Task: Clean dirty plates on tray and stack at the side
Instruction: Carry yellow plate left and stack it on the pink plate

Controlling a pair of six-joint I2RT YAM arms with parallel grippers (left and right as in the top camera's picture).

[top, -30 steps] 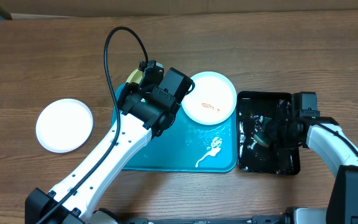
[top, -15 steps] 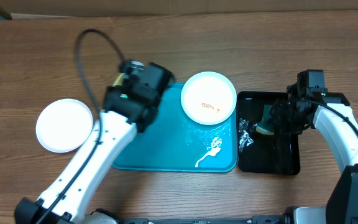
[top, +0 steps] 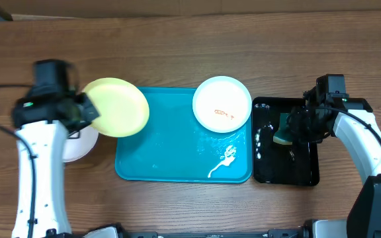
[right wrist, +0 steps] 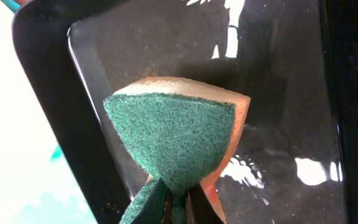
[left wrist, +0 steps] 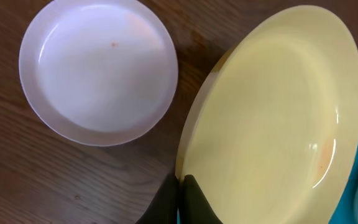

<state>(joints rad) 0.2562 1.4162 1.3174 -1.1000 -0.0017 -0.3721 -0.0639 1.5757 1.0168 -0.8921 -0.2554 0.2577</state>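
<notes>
The left fingers (left wrist: 194,200) are pinched tight on the rim of the pale yellow plate (top: 116,107). It hangs tilted over the left edge of the turquoise tray (top: 170,162), just beside the white plate (left wrist: 98,68) lying on the bench (top: 177,46) at the far left (the stacking spot, I'd judge). A second white plate (top: 221,104), smeared orange, sits in the tray's far right corner. Over the black tray (top: 303,173), the right fingers (right wrist: 160,208) squeeze a green-faced sponge (right wrist: 173,134), presumably held ready for that dirty plate.
</notes>
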